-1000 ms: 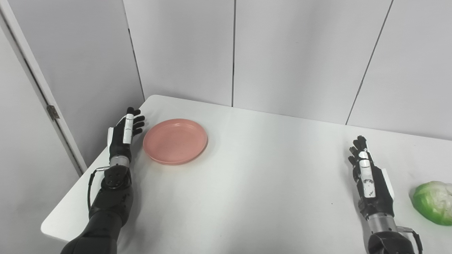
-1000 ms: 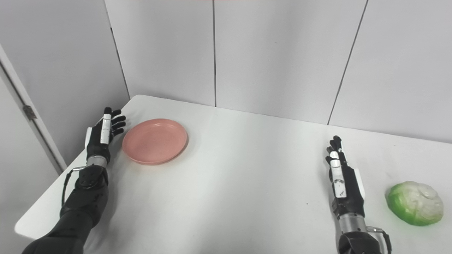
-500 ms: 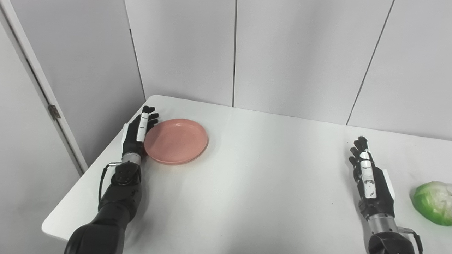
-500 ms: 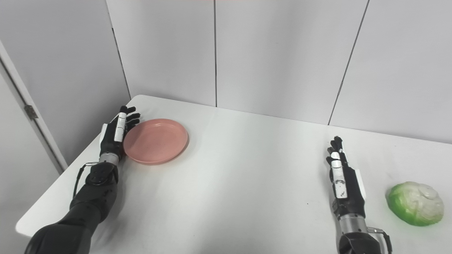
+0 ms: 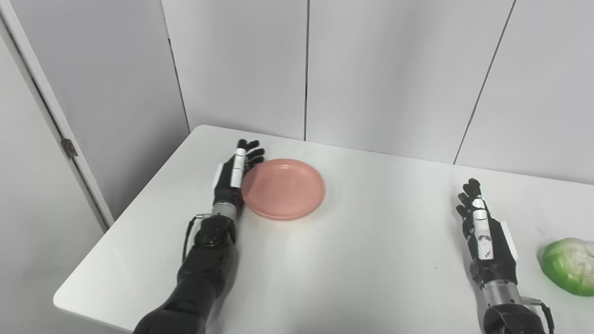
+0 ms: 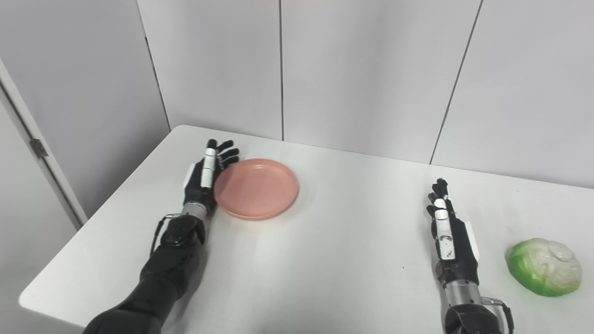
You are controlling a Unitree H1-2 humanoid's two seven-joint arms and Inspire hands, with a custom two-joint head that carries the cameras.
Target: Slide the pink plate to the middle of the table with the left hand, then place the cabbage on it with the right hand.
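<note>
The pink plate [image 5: 284,188] lies flat on the white table [image 5: 352,260], left of the middle. My left hand [image 5: 233,174] is open, set on edge with its palm against the plate's left rim. The green and white cabbage [image 6: 544,266] lies at the table's right side, cut off by the picture's edge in the left eye view [image 5: 570,265]. My right hand [image 6: 448,241] is open and empty, fingers straight, a short way left of the cabbage and apart from it.
Grey wall panels [image 5: 371,69] stand right behind the table's far edge. The table's rounded left corner and front left edge [image 5: 69,297] are near my left arm. A door with a hinge [image 5: 69,147] is at the far left.
My left hand has swept right, met the plate's left rim and pushed the plate rightward toward the table's middle. The right hand and the cabbage have not moved.
</note>
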